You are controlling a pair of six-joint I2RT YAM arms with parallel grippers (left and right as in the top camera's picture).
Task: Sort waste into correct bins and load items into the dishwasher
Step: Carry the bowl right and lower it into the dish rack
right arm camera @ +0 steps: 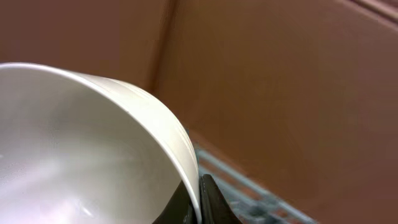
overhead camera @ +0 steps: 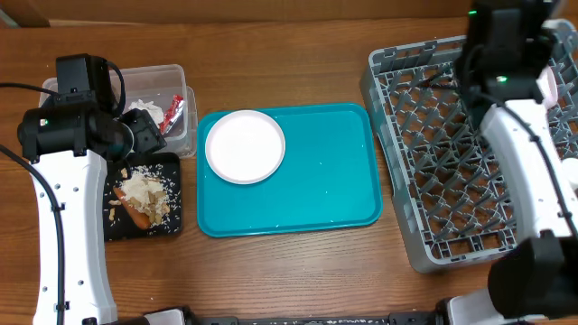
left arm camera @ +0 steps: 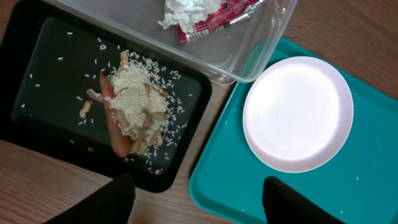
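Lit brightly and evenly from above, with soft, faint shadows. Washes the white plate to a flat disc; small glints on the teal tray. Sharp overhead and at the left wrist; soft at the right wrist, with blurred bowl and rack.

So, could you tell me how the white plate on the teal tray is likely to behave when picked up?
The white plate looks rigid and glossy, so probably slippery in a pinch. It lies flat on the teal tray, so a push would likely slide it rather than tip it.
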